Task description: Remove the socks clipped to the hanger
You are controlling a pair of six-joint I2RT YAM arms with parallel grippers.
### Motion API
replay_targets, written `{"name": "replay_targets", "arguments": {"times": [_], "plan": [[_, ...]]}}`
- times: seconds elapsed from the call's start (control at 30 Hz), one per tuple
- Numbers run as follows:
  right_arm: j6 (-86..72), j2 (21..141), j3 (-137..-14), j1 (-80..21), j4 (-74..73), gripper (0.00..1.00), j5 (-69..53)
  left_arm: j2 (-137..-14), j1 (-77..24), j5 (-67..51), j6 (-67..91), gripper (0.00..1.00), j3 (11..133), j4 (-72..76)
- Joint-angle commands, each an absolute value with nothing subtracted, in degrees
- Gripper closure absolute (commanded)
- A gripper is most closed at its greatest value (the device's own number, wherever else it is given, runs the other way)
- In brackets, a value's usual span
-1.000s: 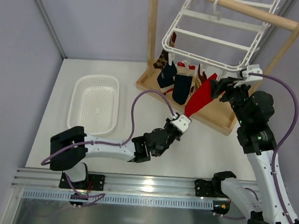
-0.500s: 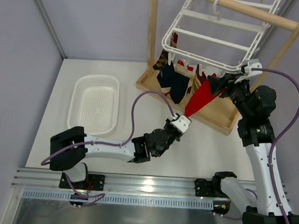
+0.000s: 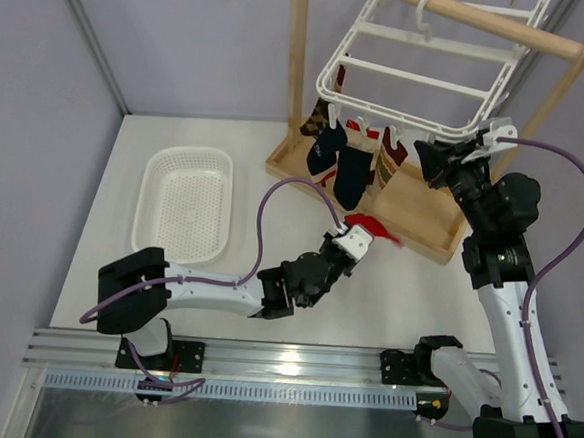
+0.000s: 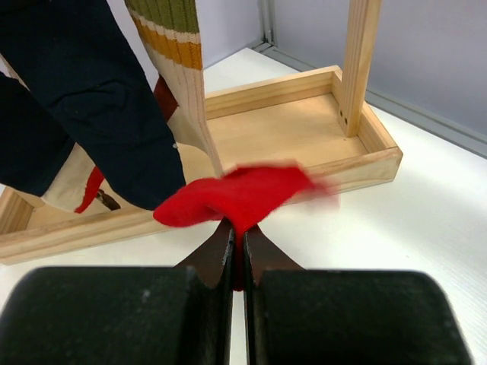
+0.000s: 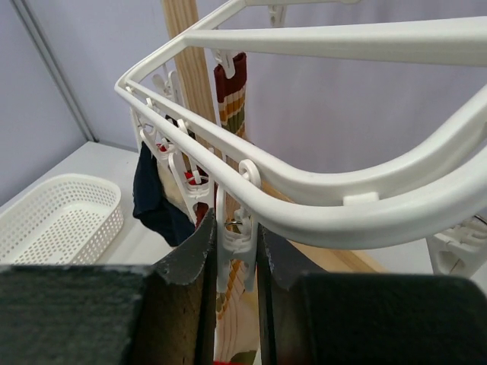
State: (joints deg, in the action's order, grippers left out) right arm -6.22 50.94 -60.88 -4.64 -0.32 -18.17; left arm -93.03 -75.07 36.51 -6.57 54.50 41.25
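1. From above: the left end effector (image 3: 361, 232) is well above the tabletop (image 3: 417, 288). It is shut tight on the red sock (image 3: 380, 228). The red sock is off the hanger (image 3: 422, 79) and droops just in front of the wooden stand (image 3: 418, 208). The right end effector (image 3: 429, 154) is up at the near edge of the hanger. The other socks (image 3: 353, 173) hang in a row from the hanger. The white basket (image 3: 185, 207) sits well off to the left, and no sock lies in it.
2. Left wrist: the two fingers are pressed together with a fold of the red sock between them. Behind it hang a dark blue sock (image 4: 91, 99) and a striped sock (image 4: 179, 68).
3. Right wrist: the fingers are closed on a small white clip (image 5: 236, 243) under the hanger's rim and squeeze it. No sock hangs from that clip.
4. How far along: I think the job has only begun. One sock is off but not yet put down. Several socks are left on the hanger, and each one needs its clip squeezed and a pull.
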Motion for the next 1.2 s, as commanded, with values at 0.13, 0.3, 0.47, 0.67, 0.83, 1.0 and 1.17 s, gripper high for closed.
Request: {"name": "replay_targets", "arguments": {"times": [0.13, 0.3, 0.47, 0.67, 0.83, 1.0, 1.17], "plan": [[-6.2, 49.5, -60.0, -4.5, 2.8, 0.96, -16.3, -91.8, -75.7, 39.4, -6.6, 1.0, 54.1, 43.1], [-6.8, 49.5, -59.1, -4.4, 0.6, 0.21, -14.6, -90.2, -75.7, 41.8, -6.0, 1.0, 51.9, 43.4], [-7.1, 47.2, -54.4, -4.4, 1.8, 0.17, -10.5, -86.2, -74.6, 46.4, -4.8, 1.0, 46.2, 45.1], [-9.7, 42.9, -44.8, -4.5, 4.5, 0.17, -8.6, -78.2, -67.5, 44.0, 5.2, 1.0, 39.2, 40.3], [-11.2, 40.7, -36.2, -4.4, 5.6, 0.17, -6.8, -68.3, -57.9, 39.8, 10.0, 1.0, 36.4, 33.5], [-14.5, 38.8, -26.4, -4.2, 9.7, 0.17, -4.7, -62.1, -42.7, 29.0, 20.4, 1.0, 37.3, 23.5], [-16.5, 38.6, -20.6, -4.0, 13.2, 0.17, -3.5, -58.2, -28.6, 24.8, 25.0, 1.0, 40.2, 15.0]]}}
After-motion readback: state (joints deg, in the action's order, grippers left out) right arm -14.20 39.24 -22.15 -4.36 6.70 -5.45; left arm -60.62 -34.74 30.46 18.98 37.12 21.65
